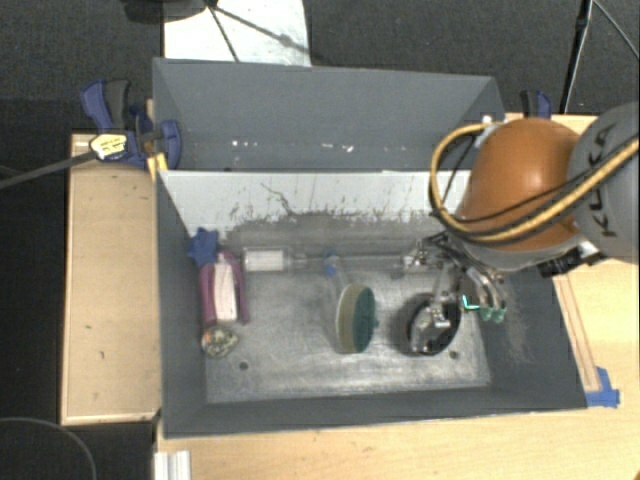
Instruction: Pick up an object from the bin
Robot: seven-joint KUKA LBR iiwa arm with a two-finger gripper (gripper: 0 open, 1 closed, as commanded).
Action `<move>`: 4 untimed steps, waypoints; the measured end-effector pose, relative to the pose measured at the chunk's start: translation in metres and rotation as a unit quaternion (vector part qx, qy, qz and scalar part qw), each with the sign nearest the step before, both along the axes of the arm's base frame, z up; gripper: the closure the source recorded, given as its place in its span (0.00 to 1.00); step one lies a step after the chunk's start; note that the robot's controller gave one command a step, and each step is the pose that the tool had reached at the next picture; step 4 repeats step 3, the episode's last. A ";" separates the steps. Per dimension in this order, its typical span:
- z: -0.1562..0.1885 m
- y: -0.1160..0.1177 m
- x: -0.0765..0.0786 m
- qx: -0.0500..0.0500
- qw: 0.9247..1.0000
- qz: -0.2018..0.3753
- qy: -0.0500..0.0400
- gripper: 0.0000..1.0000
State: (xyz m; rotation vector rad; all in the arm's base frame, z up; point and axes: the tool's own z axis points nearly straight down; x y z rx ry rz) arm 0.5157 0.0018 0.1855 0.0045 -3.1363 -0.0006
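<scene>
My gripper (441, 311) is low in the right part of the bin, under the orange wrist cover. It is directly over a black rounded thing (418, 334) that lies on the bin floor, and it hides part of that thing. Whether it touches the black thing I cannot tell. A round green disc with a pale edge (355, 318) stands on its rim just left of the black thing, apart from the gripper.
Along the left wall lies a pink and purple bottle with a blue cap (217, 288), and a small shiny round thing (218, 342) sits in front of it. A clear tube (268, 260) lies by the back wall. The arm comes in over the right rim.
</scene>
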 end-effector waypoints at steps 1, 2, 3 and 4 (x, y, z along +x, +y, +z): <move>-0.112 0.041 0.045 -0.001 0.994 -0.109 -0.003 0.00; -0.111 0.040 0.042 -0.002 0.994 -0.108 0.002 1.00; 0.025 0.031 0.053 0.000 0.996 -0.085 -0.008 1.00; 0.025 0.031 0.053 0.000 0.996 -0.085 -0.008 1.00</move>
